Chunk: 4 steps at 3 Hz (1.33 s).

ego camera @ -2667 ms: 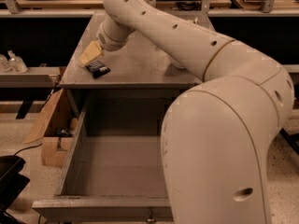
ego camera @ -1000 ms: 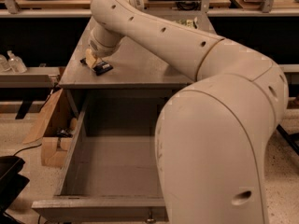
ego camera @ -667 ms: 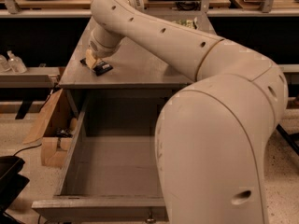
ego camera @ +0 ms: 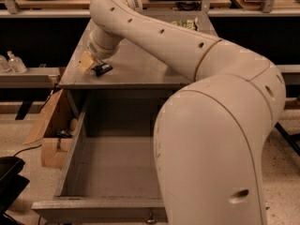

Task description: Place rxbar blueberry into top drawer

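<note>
The rxbar blueberry [ego camera: 101,69], a small dark flat bar, lies near the front left corner of the grey counter top [ego camera: 140,64]. My gripper [ego camera: 92,63] is at the bar's left end, low over the counter, at the end of my white arm that reaches in from the right. The top drawer [ego camera: 70,159] is pulled wide open below the counter's front edge, and the part of its inside that shows holds nothing. My arm's large body covers the drawer's right half. The small knob [ego camera: 150,217] shows on the front panel.
A green chip bag [ego camera: 185,24] lies at the back of the counter. A cardboard box [ego camera: 51,135] stands on the floor left of the drawer. Clear bottles [ego camera: 12,62] stand on a low shelf at the left. A black object [ego camera: 10,182] is at the bottom left.
My arm's end swung a little to the left along the counter and then stayed still. The bar has stayed near the counter's front left corner.
</note>
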Each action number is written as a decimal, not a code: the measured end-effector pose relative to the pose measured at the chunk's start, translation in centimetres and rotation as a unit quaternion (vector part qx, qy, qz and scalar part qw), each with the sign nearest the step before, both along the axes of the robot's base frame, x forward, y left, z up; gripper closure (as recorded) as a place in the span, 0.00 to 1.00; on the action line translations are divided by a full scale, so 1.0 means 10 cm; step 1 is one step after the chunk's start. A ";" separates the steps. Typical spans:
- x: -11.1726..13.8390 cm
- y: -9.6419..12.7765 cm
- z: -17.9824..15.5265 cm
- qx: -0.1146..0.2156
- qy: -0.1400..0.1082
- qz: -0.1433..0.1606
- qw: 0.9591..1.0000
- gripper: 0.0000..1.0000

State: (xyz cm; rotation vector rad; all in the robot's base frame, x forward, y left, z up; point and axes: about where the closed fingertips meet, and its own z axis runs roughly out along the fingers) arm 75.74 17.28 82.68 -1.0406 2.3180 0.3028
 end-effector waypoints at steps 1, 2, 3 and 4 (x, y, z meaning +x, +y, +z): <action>0.00 0.01 -0.01 -0.001 0.001 0.001 1.000 0.00; 0.02 0.04 -0.12 -0.010 0.013 0.006 1.000 0.00; 0.02 0.04 -0.14 -0.011 0.015 0.007 1.000 0.00; 0.01 0.06 -0.16 -0.012 0.017 0.008 1.000 0.18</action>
